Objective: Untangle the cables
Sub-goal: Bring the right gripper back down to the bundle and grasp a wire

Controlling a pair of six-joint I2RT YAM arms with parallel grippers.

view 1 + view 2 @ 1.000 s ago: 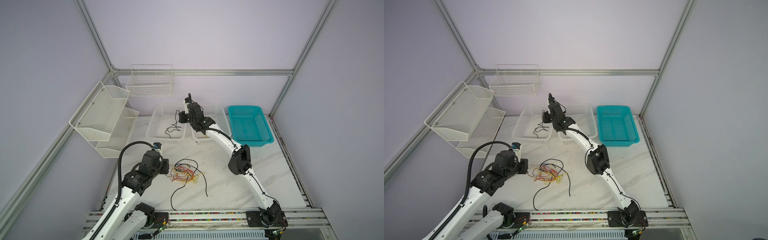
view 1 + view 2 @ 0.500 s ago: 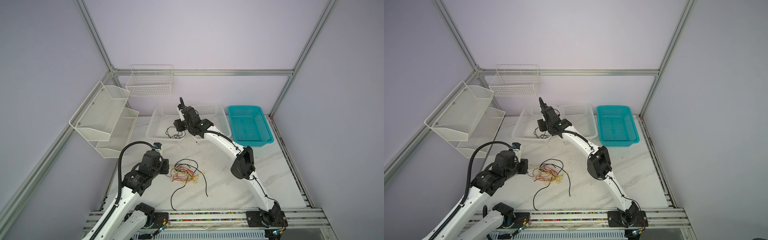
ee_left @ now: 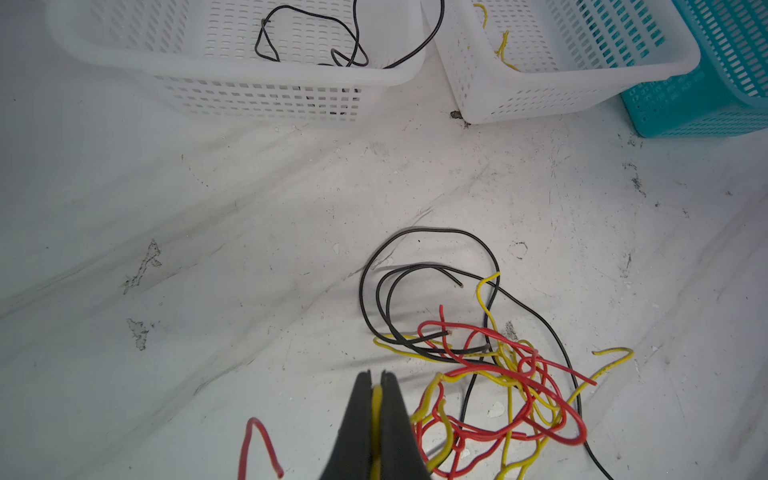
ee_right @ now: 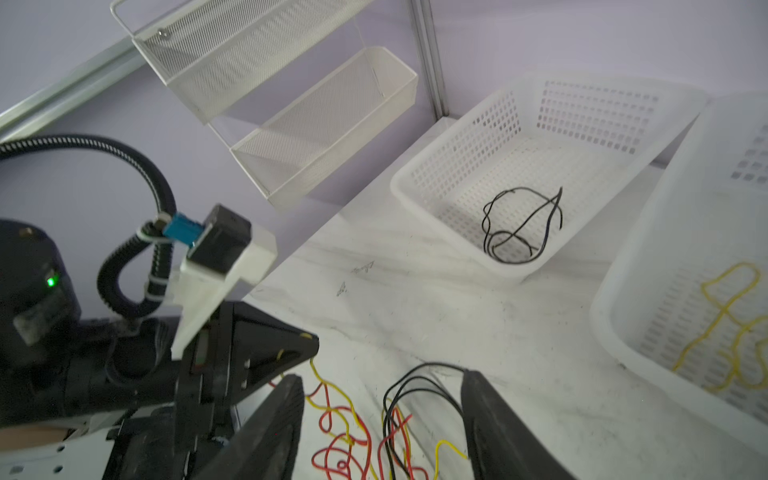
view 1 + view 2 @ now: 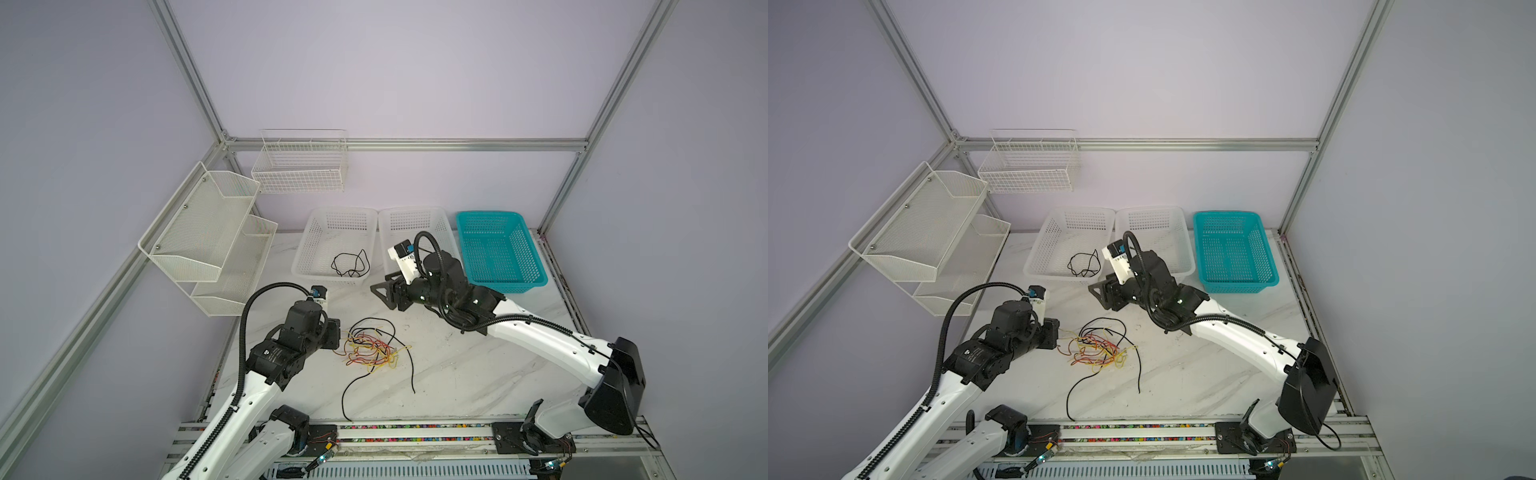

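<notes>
The tangle of thin black, yellow and red cables point(image 5: 370, 351) lies on the white marble desk point(image 5: 457, 374), lower centre in both top views. At its left edge the left tool point(image 3: 376, 380) is clenched on 1 yellow strand point(image 3: 376, 399) of that tangle. The right tool point(image 4: 380, 380) hangs released and empty, just above the tangle in the frame. 1 loose black cable point(image 5: 351, 264) lies in the left white plastic basket point(image 5: 316, 232); a curled yellow cable point(image 4: 727, 324) lies in the middle white plastic basket point(image 5: 415, 220), beside the teal plastic basket point(image 5: 532, 266).
</notes>
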